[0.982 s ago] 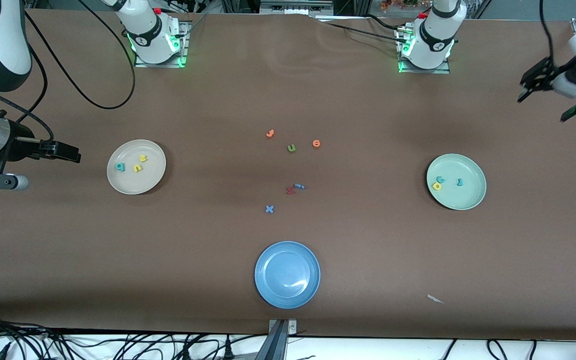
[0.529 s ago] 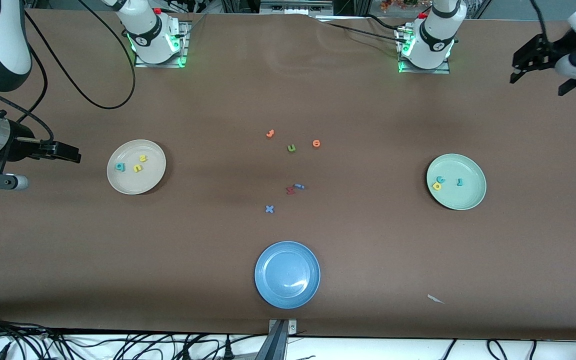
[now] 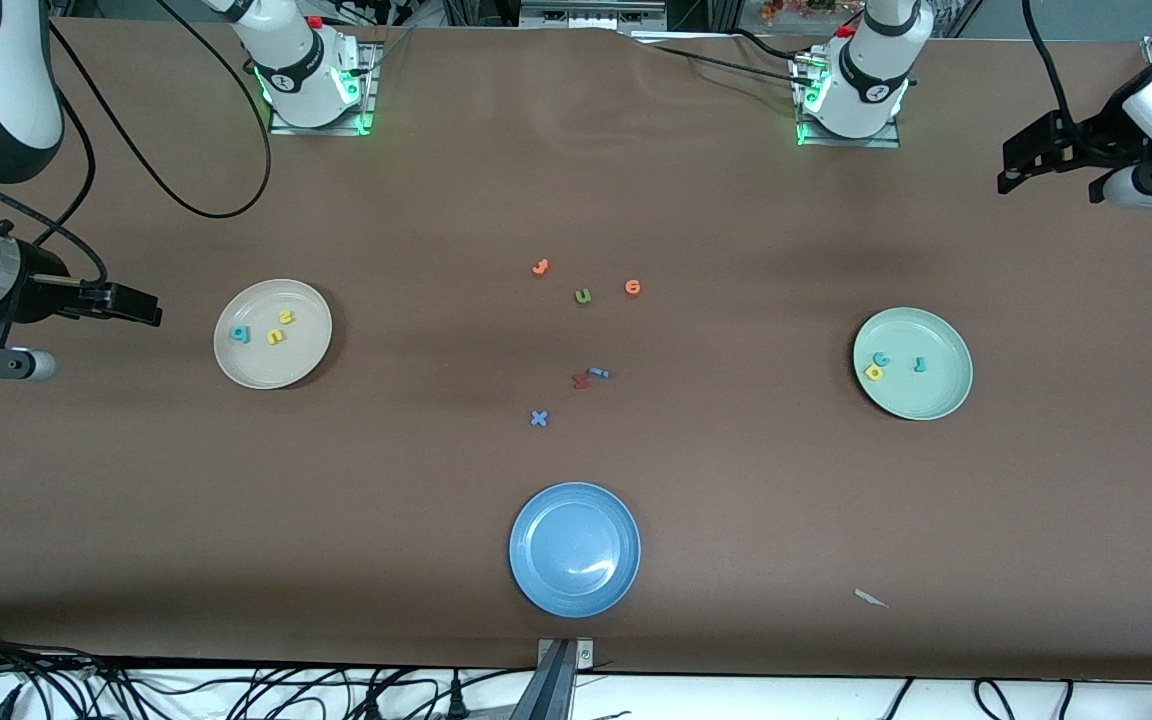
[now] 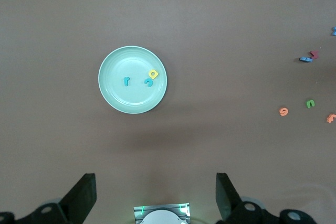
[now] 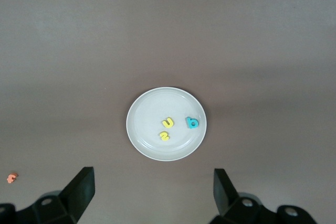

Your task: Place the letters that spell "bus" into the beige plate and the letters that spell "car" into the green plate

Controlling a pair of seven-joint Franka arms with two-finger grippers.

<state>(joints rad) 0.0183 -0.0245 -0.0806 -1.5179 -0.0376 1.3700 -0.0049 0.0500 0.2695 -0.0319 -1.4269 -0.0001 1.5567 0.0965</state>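
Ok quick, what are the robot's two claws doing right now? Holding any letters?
Left gripper: open, holding nothing, up over the table's end past the green plate.
Right gripper: open, holding nothing, up beside the beige plate.

You have the beige plate (image 3: 273,334) toward the right arm's end of the table with the b (image 3: 239,334), u (image 3: 285,317) and s (image 3: 275,337) in it. The green plate (image 3: 912,363) sits toward the left arm's end, holding the c (image 3: 881,358), a (image 3: 873,372) and r (image 3: 920,365). Between the two plates lie the loose letters (image 3: 582,296), and nearer the front camera than those you have the third plate (image 3: 574,549).
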